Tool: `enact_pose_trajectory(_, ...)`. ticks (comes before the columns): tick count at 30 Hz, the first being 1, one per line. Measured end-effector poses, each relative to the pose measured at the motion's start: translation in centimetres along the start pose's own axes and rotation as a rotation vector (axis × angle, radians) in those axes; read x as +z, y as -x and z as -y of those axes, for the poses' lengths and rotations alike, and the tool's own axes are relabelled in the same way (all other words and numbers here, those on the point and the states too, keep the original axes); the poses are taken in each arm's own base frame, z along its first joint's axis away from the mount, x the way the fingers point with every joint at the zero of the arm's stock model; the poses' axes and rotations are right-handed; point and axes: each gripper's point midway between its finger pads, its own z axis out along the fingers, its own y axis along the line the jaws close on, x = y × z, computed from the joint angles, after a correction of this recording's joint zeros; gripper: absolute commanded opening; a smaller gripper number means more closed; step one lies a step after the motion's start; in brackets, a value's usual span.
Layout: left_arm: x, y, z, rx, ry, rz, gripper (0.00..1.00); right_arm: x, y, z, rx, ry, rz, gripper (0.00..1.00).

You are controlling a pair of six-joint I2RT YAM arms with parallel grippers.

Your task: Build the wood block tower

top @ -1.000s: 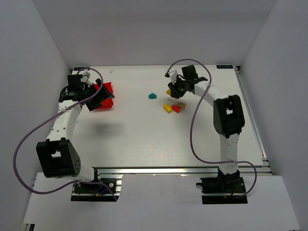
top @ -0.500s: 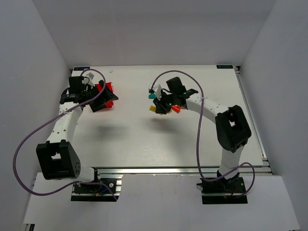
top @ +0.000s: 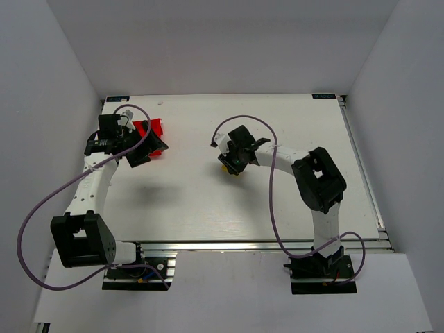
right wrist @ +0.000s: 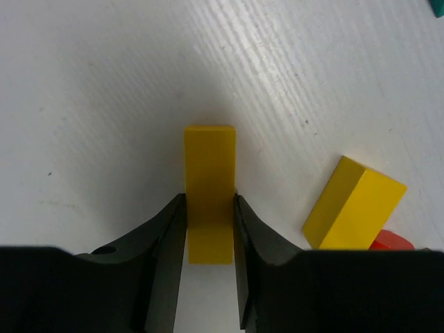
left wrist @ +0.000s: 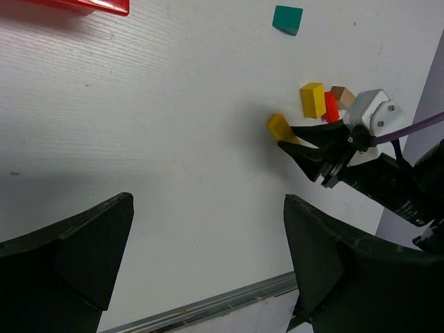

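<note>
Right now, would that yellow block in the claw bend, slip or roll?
Probably stiff: the yellow block looks like solid wood. Flat sides lie flush in the right claw, so slipping seems unlikely. Square edges: it shouldn't roll.

Block (right wrist: 209, 166) in right hand (right wrist: 209, 202), near others (right wrist: 354, 201)

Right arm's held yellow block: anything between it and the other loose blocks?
Nothing visible. The right gripper is shut on the yellow block; only bare table lies between it and the second yellow block and the red block beside that.
</note>
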Motion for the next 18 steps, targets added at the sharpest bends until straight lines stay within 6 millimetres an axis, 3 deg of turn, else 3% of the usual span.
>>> enact_pose_trajectory(6, 0.0, 0.1, -0.2, -0.001, 0.011, 0.004, 0.98, 0.6, 0.9, 0.9, 0.01, -0.062, -0.007, 0.6)
enact_pose_trajectory(12, 0.1, 0.1, -0.4, -0.001, 0.019, 0.007, 0.98, 0.1, 1.1, 2.4, 0.017, -0.141, -0.021, 0.68)
enact_pose_trajectory(18, 0.2, 0.1, -0.5, -0.002, 0.026, 0.005, 0.98, -0.9, 1.8, 5.0, 0.027, -0.24, -0.015, 0.67)
